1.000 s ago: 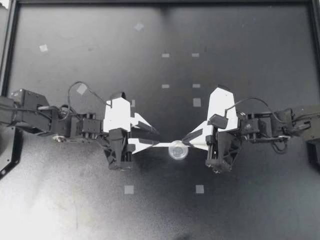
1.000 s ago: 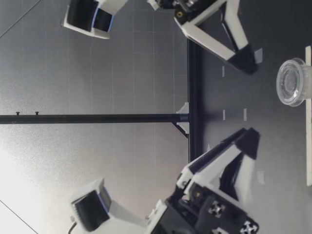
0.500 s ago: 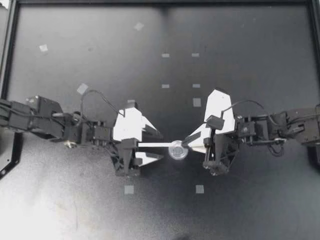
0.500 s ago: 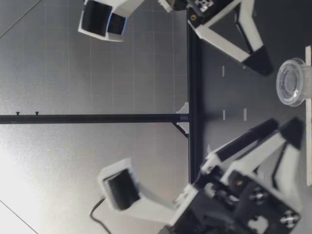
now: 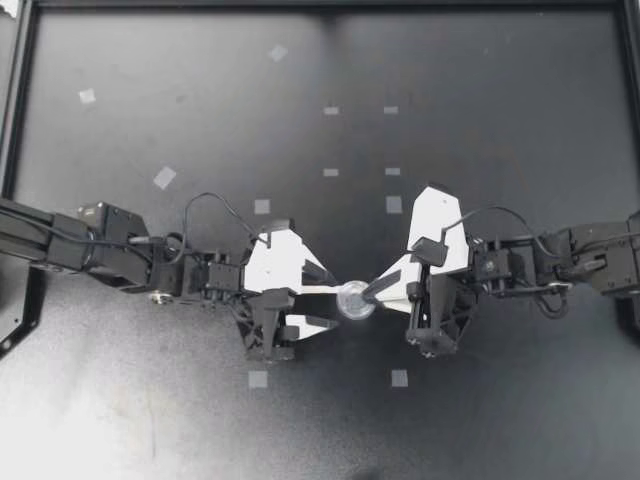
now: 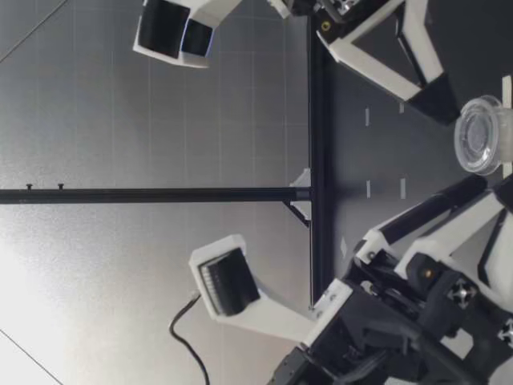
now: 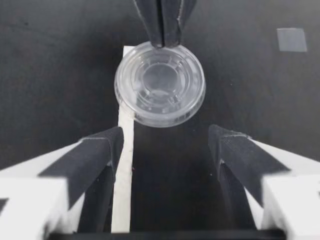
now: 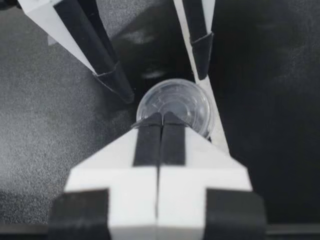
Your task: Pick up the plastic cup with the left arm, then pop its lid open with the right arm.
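A small clear plastic cup [image 5: 353, 300] stands on the black table beside a thin white strip [image 5: 308, 290]. My left gripper [image 5: 330, 300] is open, its fingertips spread just short of the cup on either side. In the left wrist view the cup [image 7: 160, 82] lies ahead of my open fingers [image 7: 100, 150], the white strip [image 7: 123, 165] running by one of them. My right gripper [image 5: 372, 291] is shut, empty, tips against the cup's opposite rim. In the right wrist view its closed tips [image 8: 161, 120] rest at the cup [image 8: 182, 102]. The low view shows the cup [image 6: 481, 135] between both grippers.
Small grey tape squares dot the table, such as one [image 5: 258, 379] near the front and another [image 5: 393, 204] behind the right gripper. A black frame rail [image 5: 18, 100] edges the table. Open tabletop lies behind and in front of the arms.
My left arm has moved right toward the cup and its gripper has opened wide. My right gripper stayed shut and shifted slightly toward the cup.
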